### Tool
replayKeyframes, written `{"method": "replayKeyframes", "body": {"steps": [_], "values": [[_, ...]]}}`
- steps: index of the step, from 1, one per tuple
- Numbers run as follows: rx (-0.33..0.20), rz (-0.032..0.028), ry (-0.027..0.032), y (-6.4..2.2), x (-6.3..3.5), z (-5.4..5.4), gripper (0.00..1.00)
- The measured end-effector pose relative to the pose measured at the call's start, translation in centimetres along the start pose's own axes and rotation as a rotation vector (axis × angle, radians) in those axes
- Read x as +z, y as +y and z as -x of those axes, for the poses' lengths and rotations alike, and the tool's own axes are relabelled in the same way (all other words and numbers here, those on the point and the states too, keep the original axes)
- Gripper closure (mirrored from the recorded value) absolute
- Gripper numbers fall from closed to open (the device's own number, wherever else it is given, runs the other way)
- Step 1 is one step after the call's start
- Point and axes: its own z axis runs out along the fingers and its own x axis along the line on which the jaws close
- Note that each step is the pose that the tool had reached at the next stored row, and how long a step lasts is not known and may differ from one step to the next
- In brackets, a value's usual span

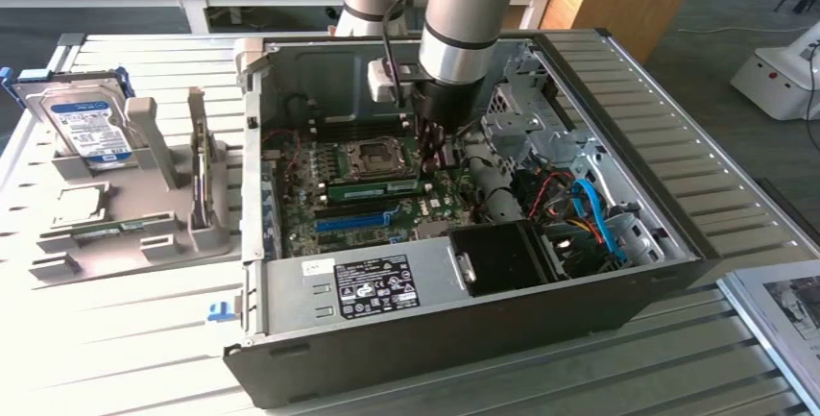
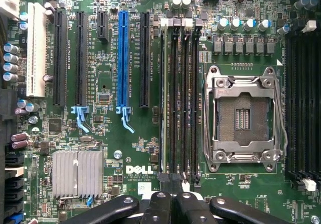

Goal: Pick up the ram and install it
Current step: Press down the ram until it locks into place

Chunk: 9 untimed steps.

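Note:
The ram (image 1: pixel 373 187) is a long green stick standing on edge in a memory slot of the motherboard (image 1: pixel 307 171), beside the CPU socket (image 1: pixel 378 155). In the wrist view the ram (image 2: pixel 164 98) shows edge-on as a thin pale line in the slot nearest the blue slot strip (image 2: pixel 123 58). My gripper (image 1: pixel 431 159) hangs inside the open case, just above the memory slots. Its black fingers (image 2: pixel 159 206) are shut together, and the gripper (image 2: pixel 171 180) sits over one end of the slot bank. Nothing shows between the fingers. Whether they touch the ram I cannot tell.
The black computer case (image 1: pixel 423 334) lies open on a slatted table, its drive cage (image 1: pixel 532 118) and cables (image 1: pixel 583 205) close beside the arm. A grey fixture (image 1: pixel 115 233) holding a hard drive (image 1: pixel 87 128) stands at the exterior view's left. A silver heatsink (image 2: pixel 77 173) sits near the fingers.

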Motion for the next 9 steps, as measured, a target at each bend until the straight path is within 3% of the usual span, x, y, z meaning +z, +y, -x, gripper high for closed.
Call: {"method": "replayKeyframes", "body": {"steps": [9], "values": [[0.000,0.0000,0.0001,0.00,0.18,0.00,0.90]]}}
